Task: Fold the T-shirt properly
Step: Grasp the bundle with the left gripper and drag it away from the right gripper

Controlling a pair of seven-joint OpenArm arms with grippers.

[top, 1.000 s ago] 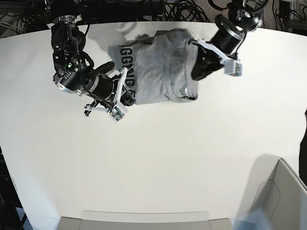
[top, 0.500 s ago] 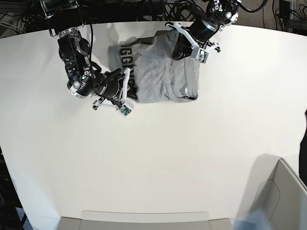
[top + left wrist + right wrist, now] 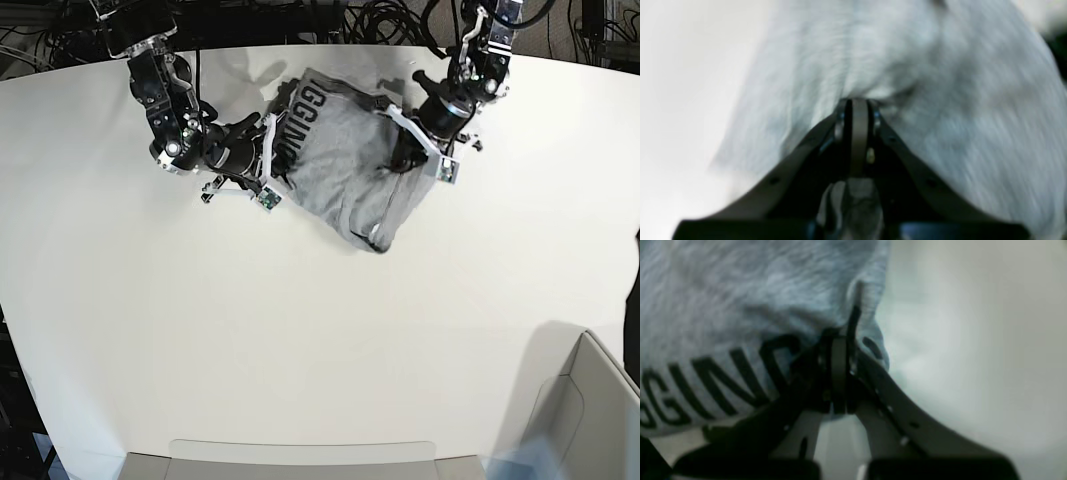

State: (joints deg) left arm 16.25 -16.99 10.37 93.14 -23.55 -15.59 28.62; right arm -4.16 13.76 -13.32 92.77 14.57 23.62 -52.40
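Base view: I see the T-shirt [image 3: 345,170] lying as a partly folded, skewed grey bundle on the white table [image 3: 300,340], near the far edge, with black block lettering showing along its edge on the view's left. The right gripper [image 3: 268,168] sits at that lettered edge on the view's left, and the left gripper [image 3: 405,150] sits at the opposite edge on the view's right; both arms reach in from the far side, in front of a tangle of black cables [image 3: 380,20]. A light grey bin [image 3: 575,420] stands at the near corner on the view's right, well apart from the cloth. Left wrist view: I read the left gripper [image 3: 858,106] as fully closed, its two jaws meeting with a fold of plain grey T-shirt [image 3: 907,66] fabric pinched at the tips; the cloth fills most of the frame and is motion-blurred, with bare table [image 3: 676,83] to the left. Right wrist view: I read the right gripper [image 3: 840,346] as closed as well, jaws pressed together on the edge of the T-shirt [image 3: 740,290], just beside the black lettering [image 3: 706,386], which reads "GGING" as far as I can make out. Pale table [image 3: 973,340] surface lies to the right of the cloth.
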